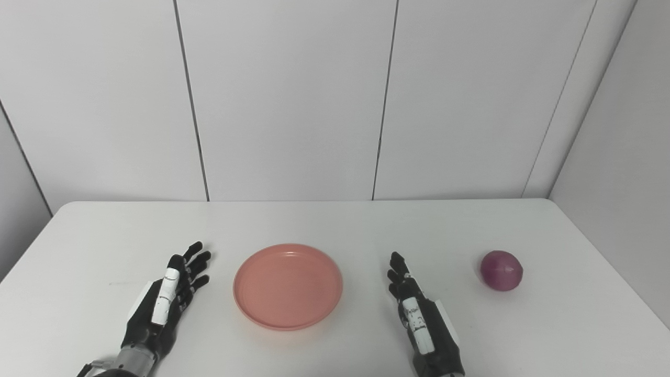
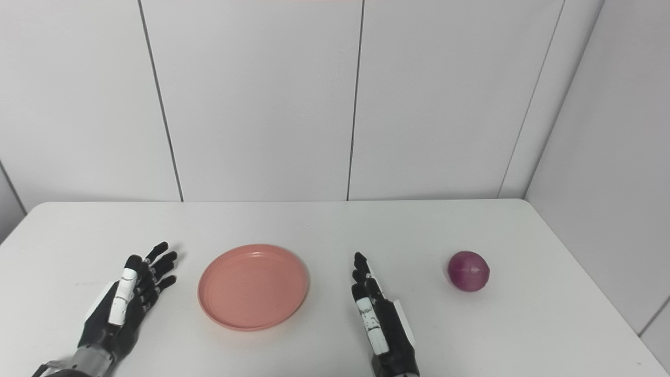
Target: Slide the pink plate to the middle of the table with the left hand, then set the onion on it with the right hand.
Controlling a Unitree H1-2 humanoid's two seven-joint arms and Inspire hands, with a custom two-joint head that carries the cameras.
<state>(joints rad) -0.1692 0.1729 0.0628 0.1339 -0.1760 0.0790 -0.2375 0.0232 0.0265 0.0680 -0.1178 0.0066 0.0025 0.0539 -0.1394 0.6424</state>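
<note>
A pink plate (image 1: 288, 286) lies flat on the white table (image 1: 335, 225), near the middle and slightly left. A purple-red onion (image 1: 501, 270) sits on the table at the right. My left hand (image 1: 167, 298) rests open just left of the plate, fingers spread, apart from the rim. My right hand (image 1: 416, 309) is open with fingers straight, between the plate and the onion, touching neither. Both hands are empty. The plate (image 2: 253, 286) and the onion (image 2: 469, 270) also show in the right eye view.
The table's far edge meets a white panelled wall (image 1: 293, 99). A side wall (image 1: 617, 157) runs along the table's right edge. The front edge is out of view below.
</note>
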